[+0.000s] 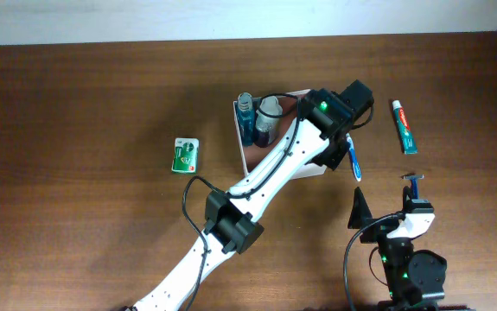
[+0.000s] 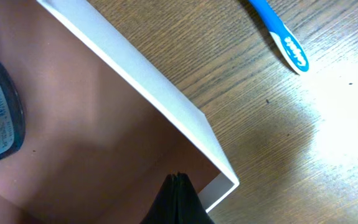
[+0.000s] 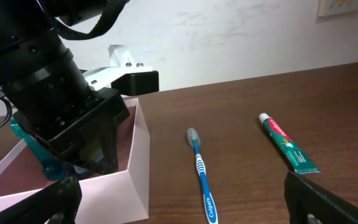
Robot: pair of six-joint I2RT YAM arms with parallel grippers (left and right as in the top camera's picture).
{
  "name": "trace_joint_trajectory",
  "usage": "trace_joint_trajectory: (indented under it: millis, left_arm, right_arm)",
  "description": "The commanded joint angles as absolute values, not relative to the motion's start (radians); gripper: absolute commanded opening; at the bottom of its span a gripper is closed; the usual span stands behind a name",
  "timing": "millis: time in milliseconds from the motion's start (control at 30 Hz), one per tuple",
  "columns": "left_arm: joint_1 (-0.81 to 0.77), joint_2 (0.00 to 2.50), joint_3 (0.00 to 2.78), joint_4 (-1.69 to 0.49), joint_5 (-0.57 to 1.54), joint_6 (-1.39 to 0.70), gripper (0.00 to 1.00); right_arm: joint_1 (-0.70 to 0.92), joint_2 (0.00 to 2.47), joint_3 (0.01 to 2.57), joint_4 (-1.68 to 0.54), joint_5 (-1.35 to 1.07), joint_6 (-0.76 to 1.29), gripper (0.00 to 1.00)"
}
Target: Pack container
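Brown wooden table (image 1: 75, 104) | container (image 1: 238, 142) centre-rear, bottles (image 1: 268, 117) inside | left gripper (image 2: 177, 196) pressed together, holding nothing, low inside container beside a corner | right gripper (image 1: 388, 210) spread, empty, near toothbrush (image 1: 353, 161) | risk: left fingers could snag the wall, dragging or tipping container

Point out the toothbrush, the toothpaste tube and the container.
toothbrush (image 3: 201, 173), right wrist view, middle of the blue-and-white handle.
toothpaste tube (image 1: 404, 127), overhead view, middle of the tube body.
container (image 2: 142, 78), left wrist view, white top edge of its wall.
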State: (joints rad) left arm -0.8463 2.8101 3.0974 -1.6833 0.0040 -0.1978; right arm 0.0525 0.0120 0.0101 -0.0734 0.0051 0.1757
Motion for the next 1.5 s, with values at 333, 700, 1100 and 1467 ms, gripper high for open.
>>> trace_joint_trajectory:
  millis: [333, 700, 1100, 1467]
  left_arm:
    - [-0.856, 2.833, 3.091, -1.688, 0.039, -0.162, 0.01]
    - [-0.855, 2.833, 3.091, -1.688, 0.039, -0.162, 0.01]
    - [-0.852, 2.833, 3.091, -1.688, 0.041, -0.162, 0.01]
    - [-0.798, 2.775, 3.091, -1.688, -0.021, -0.162, 0.07]
  right_arm:
    - [0.059, 0.004, 0.006, -0.080, 0.004, 0.173, 0.98]
    - [0.059, 0.004, 0.006, -0.080, 0.004, 0.173, 0.98]
    - [0.059, 0.004, 0.006, -0.080, 0.004, 0.173, 0.98]
    - [0.059, 0.004, 0.006, -0.080, 0.004, 0.173, 0.98]
